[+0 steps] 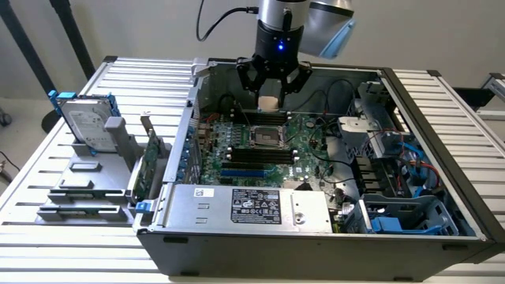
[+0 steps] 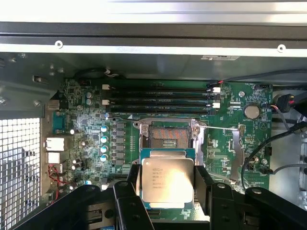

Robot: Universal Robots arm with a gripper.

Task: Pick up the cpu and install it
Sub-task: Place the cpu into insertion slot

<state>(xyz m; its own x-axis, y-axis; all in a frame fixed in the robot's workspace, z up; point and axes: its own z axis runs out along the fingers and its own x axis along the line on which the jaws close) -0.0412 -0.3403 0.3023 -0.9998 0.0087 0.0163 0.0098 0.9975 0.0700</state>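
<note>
The cpu [image 2: 166,180], a flat square chip with a silver-grey metal top and printed markings, hangs between the black fingers [image 2: 128,189] of my gripper [image 2: 166,184], which is open about as wide as the chip. In the exterior view the gripper [image 1: 269,102] holds the cpu [image 1: 269,104] above the far part of the green motherboard [image 1: 261,142] inside the open computer case. The empty cpu socket [image 2: 169,135] with its metal frame lies just beyond the chip in the wrist view; in the exterior view the socket [image 1: 266,137] sits a little nearer than the gripper, below it.
Black memory slots [image 2: 158,98] run beside the socket. A grey power supply [image 1: 248,207] fills the case's near side. Drive bays and blue cables [image 1: 394,160] crowd the exterior view's right. Outside on the slatted table stand a hard drive in blue brackets [image 1: 85,124] and a green expansion card [image 1: 148,160].
</note>
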